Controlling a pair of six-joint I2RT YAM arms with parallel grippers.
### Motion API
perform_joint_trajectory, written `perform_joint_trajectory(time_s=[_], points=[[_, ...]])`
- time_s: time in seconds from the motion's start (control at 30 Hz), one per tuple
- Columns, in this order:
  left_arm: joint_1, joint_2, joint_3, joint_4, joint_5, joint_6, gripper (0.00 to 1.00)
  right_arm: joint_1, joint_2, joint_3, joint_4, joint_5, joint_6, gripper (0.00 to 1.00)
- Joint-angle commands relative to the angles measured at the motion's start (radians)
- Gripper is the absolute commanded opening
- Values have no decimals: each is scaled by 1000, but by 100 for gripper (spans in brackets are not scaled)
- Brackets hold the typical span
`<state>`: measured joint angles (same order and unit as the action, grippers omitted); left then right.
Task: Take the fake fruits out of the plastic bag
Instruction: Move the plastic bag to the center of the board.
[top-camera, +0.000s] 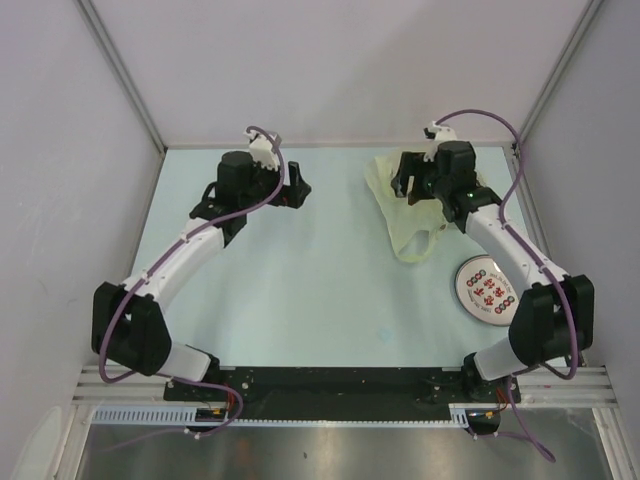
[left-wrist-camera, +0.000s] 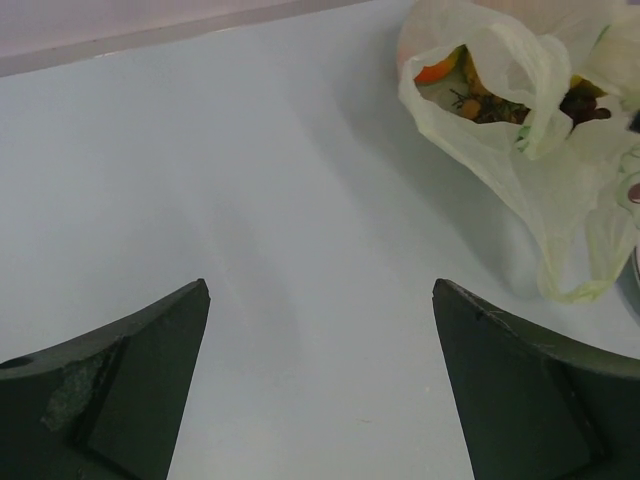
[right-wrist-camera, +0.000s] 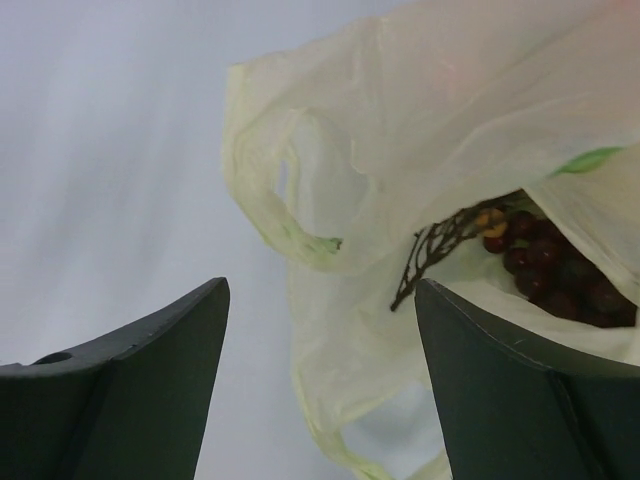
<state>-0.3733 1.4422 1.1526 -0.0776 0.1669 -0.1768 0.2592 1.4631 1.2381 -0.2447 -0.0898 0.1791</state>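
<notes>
- The plastic bag (top-camera: 392, 205) lies crumpled on the table (top-camera: 300, 300) with its mouth gaping, so the contents can probably be reached without lifting it.
- The fake fruits that show are all inside the bag. The grape bunch (right-wrist-camera: 550, 265) sits right at the mouth, and an orange (left-wrist-camera: 438, 70) is deeper in. None lie outside the bag.
- The right gripper (right-wrist-camera: 320, 285) is released, jaws wide with nothing clamped. It hangs over the bag, tips aimed at the mouth, with a handle loop (right-wrist-camera: 290, 200) just under it. It looks lined up to reach in.
- The right arm is stretched forward, wrist bent down over the bag.
- The left gripper (left-wrist-camera: 320, 290) is also released and empty. It sits high over bare table, well left of the bag and facing it. The arm arcs forward, likely waiting to pin the bag.
- The plate (top-camera: 488, 290) sits just beside the bag's handles on the near side, a likely drop spot.
</notes>
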Motion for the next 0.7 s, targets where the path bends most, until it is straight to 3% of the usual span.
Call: perform_joint_trajectory(time_s=[0.0, 0.1, 0.13, 0.2, 0.23, 0.33, 0.5, 0.53, 0.6, 0.67], points=[[-6, -63, 10, 19, 141, -13, 98, 40, 69, 81, 68, 7, 46, 80], [-27, -43, 44, 47, 282, 101, 93, 16, 97, 130, 30, 42, 118, 77], [-79, -28, 103, 24, 275, 288, 96, 2, 94, 142, 21, 32, 129, 77], [-139, 32, 159, -45, 188, 483, 100, -30, 79, 164, -5, 13, 137, 77], [-176, 49, 180, -44, 186, 655, 100, -63, 72, 179, -14, -2, 135, 78], [-226, 112, 180, 65, 157, 935, 100, -136, 39, 190, -51, -21, 126, 79], [-262, 282, 283, 159, 232, 1115, 96, -244, -16, 158, -125, -34, 177, 79], [-269, 303, 315, 173, 235, 1129, 92, -251, -24, 149, -125, -53, 195, 79], [-292, 381, 354, 186, 229, 1119, 88, -297, -44, 124, -125, -71, 212, 79], [-302, 443, 477, 141, 203, 1032, 78, -316, -69, 103, -122, -96, 229, 80]])
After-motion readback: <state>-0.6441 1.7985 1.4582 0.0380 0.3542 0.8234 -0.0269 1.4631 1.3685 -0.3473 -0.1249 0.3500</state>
